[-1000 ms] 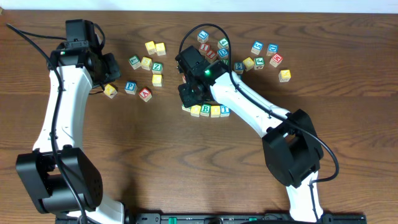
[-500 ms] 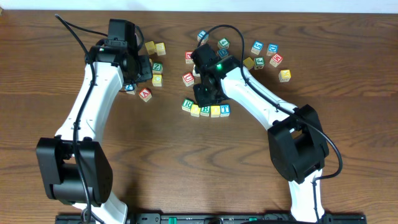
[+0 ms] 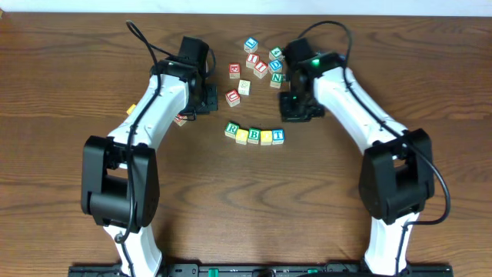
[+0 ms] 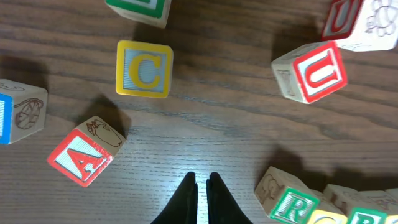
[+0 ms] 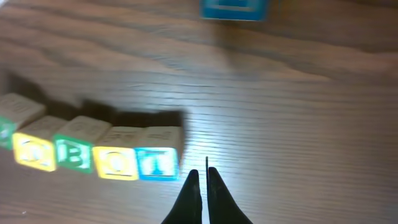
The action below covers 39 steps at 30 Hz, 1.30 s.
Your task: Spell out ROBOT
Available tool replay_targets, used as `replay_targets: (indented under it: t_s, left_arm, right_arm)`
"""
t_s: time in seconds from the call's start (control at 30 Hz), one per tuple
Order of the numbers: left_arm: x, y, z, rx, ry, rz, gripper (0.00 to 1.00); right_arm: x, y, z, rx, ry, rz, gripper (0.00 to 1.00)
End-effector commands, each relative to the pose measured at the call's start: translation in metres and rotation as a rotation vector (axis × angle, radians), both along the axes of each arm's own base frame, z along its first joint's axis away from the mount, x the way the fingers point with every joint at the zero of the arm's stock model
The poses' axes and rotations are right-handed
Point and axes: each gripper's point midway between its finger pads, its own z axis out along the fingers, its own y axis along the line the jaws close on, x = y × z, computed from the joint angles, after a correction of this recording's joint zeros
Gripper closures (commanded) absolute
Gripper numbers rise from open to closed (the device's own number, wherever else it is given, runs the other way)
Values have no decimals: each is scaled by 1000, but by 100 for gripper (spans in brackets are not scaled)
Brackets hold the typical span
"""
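A row of letter blocks lies mid-table: green R (image 3: 231,129), yellow O (image 3: 242,136), green B (image 3: 254,136), yellow O (image 3: 267,137) and blue T (image 3: 278,136). My left gripper (image 3: 208,100) is shut and empty, up and left of the row. In the left wrist view its fingertips (image 4: 200,181) hover over bare wood, with the green R (image 4: 292,205) to their right. My right gripper (image 3: 295,112) is shut and empty, up and right of the row. In the right wrist view its fingertips (image 5: 200,174) sit just right of the blue T (image 5: 155,163).
Loose blocks lie behind the row: a red U (image 3: 233,97), a white one (image 3: 244,86) and a cluster (image 3: 265,61). The left wrist view shows a yellow C (image 4: 144,68), a red A (image 4: 84,158) and the red U (image 4: 317,73). A blue block (image 5: 235,7) lies ahead of the right gripper.
My left arm has swung right, toward the row. My right arm has pulled back from over the row to its upper right. The row has not moved.
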Motion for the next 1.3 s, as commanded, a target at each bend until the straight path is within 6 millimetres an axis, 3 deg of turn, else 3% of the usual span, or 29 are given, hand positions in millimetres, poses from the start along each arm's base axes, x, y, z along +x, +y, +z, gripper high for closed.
replay_targets:
  t_s: [0.0, 0.17, 0.43, 0.63, 1.0, 1.27]
  left_arm:
    - [1, 0, -12, 2, 24, 6, 92]
    - [1, -2, -32, 7, 53, -4, 92]
    - [-9, -27, -45, 4, 87, -68, 92]
    - [-16, -44, -56, 16, 106, -123, 92]
    - [-30, -45, -58, 26, 156, -121, 92]
    - [-43, -58, -58, 33, 185, -133, 92]
  right_arm:
    - [-10, -11, -11, -12, 23, 7, 99]
    - [-18, -14, -36, -14, 31, 6, 99]
    - [-27, -4, -61, 32, 28, 21, 99]
    - [-29, -2, -62, 40, 36, 23, 99]
    - [-34, 6, -62, 43, 42, 29, 99]
    - [-35, 7, -62, 46, 46, 23, 99]
